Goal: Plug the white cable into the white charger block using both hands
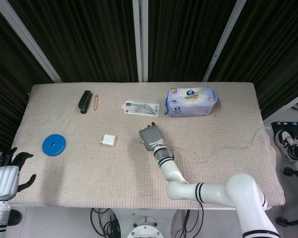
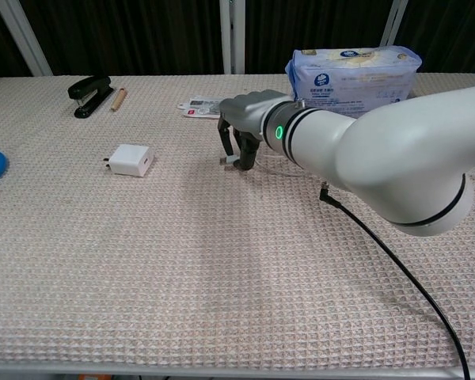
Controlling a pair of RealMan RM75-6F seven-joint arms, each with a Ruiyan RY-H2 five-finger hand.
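Note:
The white charger block point(image 1: 108, 140) point(image 2: 131, 159) lies flat on the woven cloth, left of centre. My right hand point(image 1: 150, 137) point(image 2: 245, 134) hangs just above the cloth to the block's right, fingers pointing down and pinching the plug end of the white cable point(image 1: 223, 148). The small plug tip point(image 2: 225, 163) pokes out toward the block, about a hand's width short of it. From the hand, the cable trails right across the cloth and off the table's right edge. My left hand point(image 1: 7, 174) is off the table at the near left corner, fingers apart and holding nothing.
At the back left lie a black stapler point(image 1: 85, 101) point(image 2: 89, 93) and a wooden stick point(image 1: 96, 101). A blue disc point(image 1: 54, 145) sits near the left edge. A printed card point(image 1: 140, 108) and a tissue pack point(image 1: 191, 101) point(image 2: 352, 70) lie behind my right hand.

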